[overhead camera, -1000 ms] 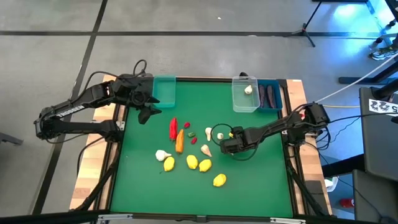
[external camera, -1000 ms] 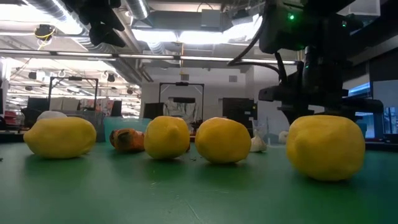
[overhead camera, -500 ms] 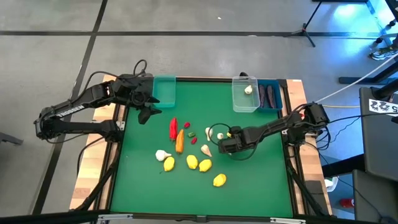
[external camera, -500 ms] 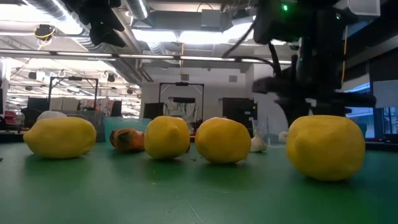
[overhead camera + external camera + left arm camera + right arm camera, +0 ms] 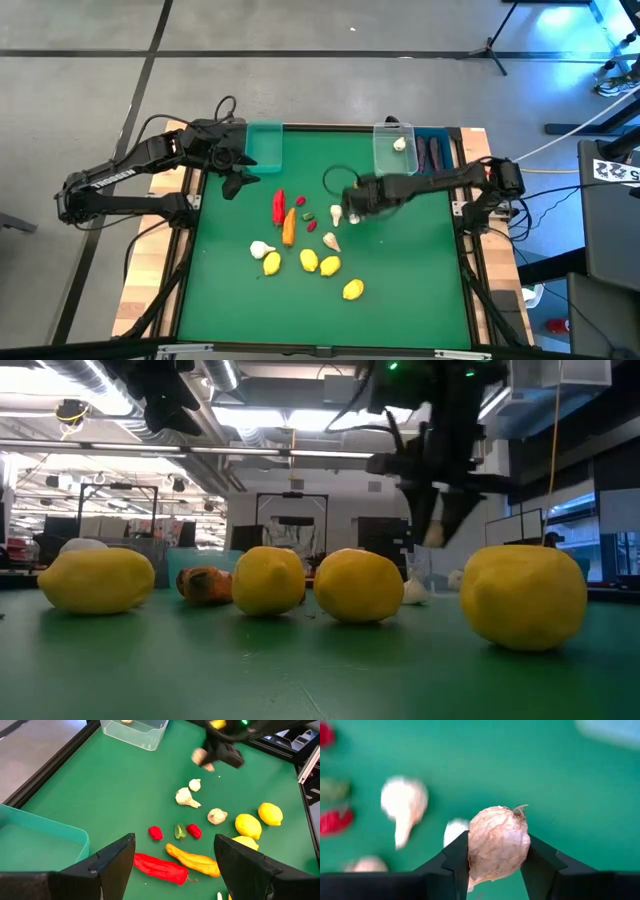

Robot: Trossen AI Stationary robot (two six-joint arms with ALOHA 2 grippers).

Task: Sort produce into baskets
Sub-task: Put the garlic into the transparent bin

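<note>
Right gripper (image 5: 495, 870): jaws closed on one garlic bulb (image 5: 498, 842), held clear above the green desk (image 5: 400, 280) near its middle, between the loose produce and the clear bin (image 5: 393, 160). Left gripper (image 5: 232, 180): jaws spread wide and empty, beside the teal bin (image 5: 264, 147) at the desk's far left corner. On the desk: four lemons (image 5: 308, 261), further garlic (image 5: 261, 249), carrot (image 5: 289, 228), red pepper (image 5: 278, 207).

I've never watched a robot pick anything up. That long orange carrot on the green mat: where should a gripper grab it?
Probably at the carrot's thicker middle, from straight above, fingers across its narrow width. It lies flat and long, with the red pepper close along one side, so little room there.
</note>
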